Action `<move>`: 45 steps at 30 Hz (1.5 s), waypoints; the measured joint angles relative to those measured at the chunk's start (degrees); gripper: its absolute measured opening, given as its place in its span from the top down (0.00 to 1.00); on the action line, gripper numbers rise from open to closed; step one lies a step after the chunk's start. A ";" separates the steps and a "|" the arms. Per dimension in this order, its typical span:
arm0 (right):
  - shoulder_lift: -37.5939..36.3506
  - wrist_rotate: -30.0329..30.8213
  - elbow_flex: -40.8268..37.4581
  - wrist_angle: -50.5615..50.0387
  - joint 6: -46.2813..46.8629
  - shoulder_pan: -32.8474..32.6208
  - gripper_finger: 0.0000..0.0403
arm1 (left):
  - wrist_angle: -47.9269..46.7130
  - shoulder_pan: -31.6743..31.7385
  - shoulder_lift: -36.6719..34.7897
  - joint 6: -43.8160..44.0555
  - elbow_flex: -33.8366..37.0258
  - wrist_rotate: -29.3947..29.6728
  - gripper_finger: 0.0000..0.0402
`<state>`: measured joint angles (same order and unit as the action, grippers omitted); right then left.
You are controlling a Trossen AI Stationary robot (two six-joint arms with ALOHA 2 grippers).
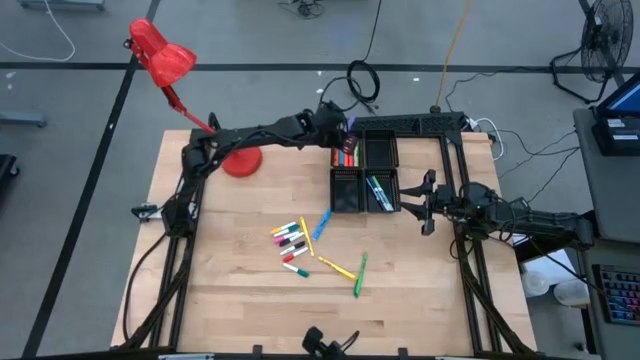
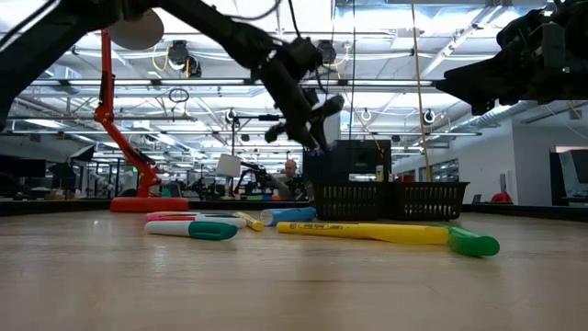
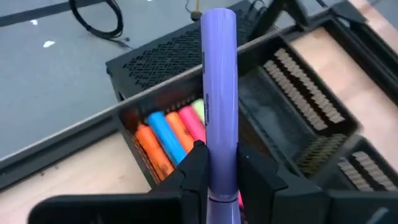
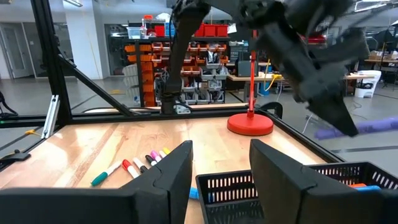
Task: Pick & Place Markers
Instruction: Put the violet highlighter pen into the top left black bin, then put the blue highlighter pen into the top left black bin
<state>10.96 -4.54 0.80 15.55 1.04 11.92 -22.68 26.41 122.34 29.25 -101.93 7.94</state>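
Purple marker is clamped in the left jaws over the tray; right jaws wait apart; many markers are left on the table.

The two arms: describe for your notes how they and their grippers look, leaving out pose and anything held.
Both arms are dark, jointed links. The left gripper has two black, blocky, angular fingers; the right gripper has two broad, black, slab-like fingers with slanted tips. No markings are visible.

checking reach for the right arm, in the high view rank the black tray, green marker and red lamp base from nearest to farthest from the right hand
From the right hand, at the table's right edge with fingers open:
1. Black tray, just to its left.
2. Green marker, toward the front edge of the table.
3. Red lamp base, far across on the left side.
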 joint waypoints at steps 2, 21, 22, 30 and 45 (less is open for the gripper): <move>0.00 -0.02 0.01 0.00 0.00 -0.02 0.64 | 1.00 0.44 1.06 0.47 0.00 0.01 0.85; 0.00 0.00 0.02 0.00 -0.02 -0.02 0.64 | 4.93 -1.74 4.26 -1.66 -0.02 -1.73 0.71; 0.00 0.00 0.02 0.00 -0.02 0.00 0.64 | 4.96 -1.74 4.25 -2.24 -0.02 -1.70 0.68; 0.00 0.00 0.02 0.00 0.00 -0.01 0.64 | 4.94 -1.82 4.25 -5.17 -0.02 -1.90 0.57; 0.00 -0.02 0.00 -0.01 0.00 -0.02 0.64 | -12.06 -11.65 -10.83 -24.72 0.02 -12.30 0.60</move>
<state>10.96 -4.56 0.80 15.54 1.04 11.90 -34.74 14.75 111.51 4.54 -101.91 -4.36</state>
